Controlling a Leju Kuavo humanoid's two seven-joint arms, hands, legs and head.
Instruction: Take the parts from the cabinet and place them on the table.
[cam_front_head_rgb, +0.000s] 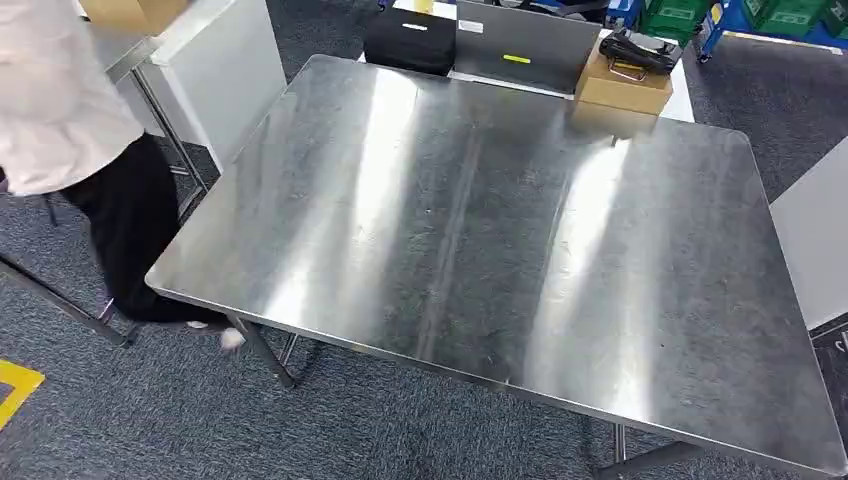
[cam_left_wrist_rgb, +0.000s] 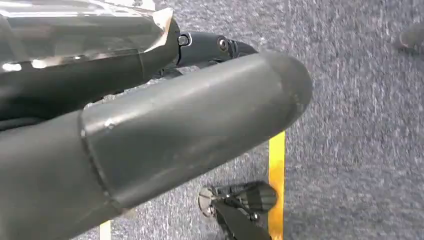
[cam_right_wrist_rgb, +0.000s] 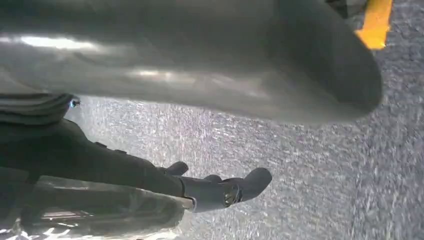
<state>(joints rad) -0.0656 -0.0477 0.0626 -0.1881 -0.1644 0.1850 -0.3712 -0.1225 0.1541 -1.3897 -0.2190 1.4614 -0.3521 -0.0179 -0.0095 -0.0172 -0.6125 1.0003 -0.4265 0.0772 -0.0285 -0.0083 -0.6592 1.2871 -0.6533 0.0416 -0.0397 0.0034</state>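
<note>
Each hand seems to have a part already: the left hand (cam_left_wrist_rgb: 150, 125) has its fingers (cam_left_wrist_rgb: 210, 45) curled onto a shiny clear-wrapped part (cam_left_wrist_rgb: 80, 25), and the right hand (cam_right_wrist_rgb: 175, 60) pinches another wrapped part (cam_right_wrist_rgb: 100, 215) with its fingers (cam_right_wrist_rgb: 220, 190). Both arms hang over the carpet (cam_left_wrist_rgb: 360, 125), below the steel tabletop (cam_front_head_rgb: 480, 250). I'd guess the next step is lifting up and forward onto it. Neither hand looks nearer.

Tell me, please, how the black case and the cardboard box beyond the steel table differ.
The black case is dark with nothing stacked on it; the cardboard box is tan and carries a black object. The case stands toward the left, the box toward the right. Both sit past the steel table's far edge.
</note>
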